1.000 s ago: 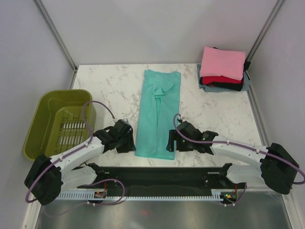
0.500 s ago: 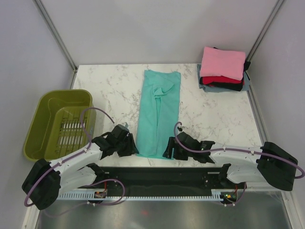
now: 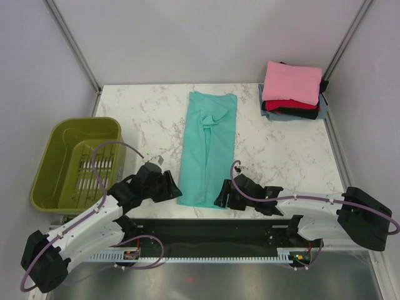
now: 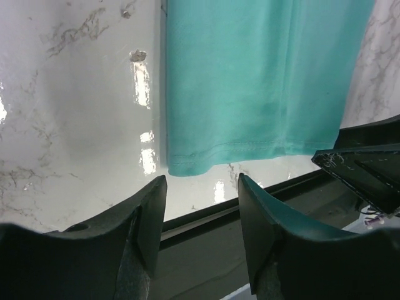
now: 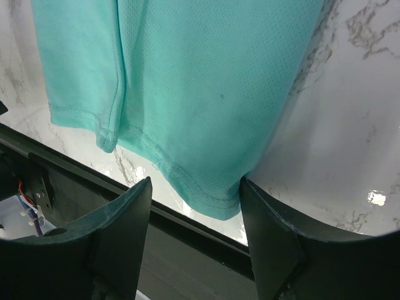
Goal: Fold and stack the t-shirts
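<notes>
Marble table (image 3: 144, 112) is flanked at lt by olive basket (image 3: 55, 145). Teal tee (image 3: 209, 144) hem is faced by left gripper (image 4: 201, 184) & right gripper (image 5: 195, 187), jaws apart.

You see white marble-pattern tabletop (image 3: 150, 112), glossy, with bright glare patches (image 4: 142, 75) toward its near edge. Plain pale grey walls (image 3: 206, 37) close it at 9, 12 and 3 o'clock. Slanted metal posts (image 3: 72, 40) rise at 11 and 1 o'clock. Brushed metal sheet (image 3: 219, 281) lies at 6 o'clock. Light soft, even.

Probably a lab: marble-look table (image 3: 144, 112) boxed by plain white walls (image 3: 206, 37).
</notes>
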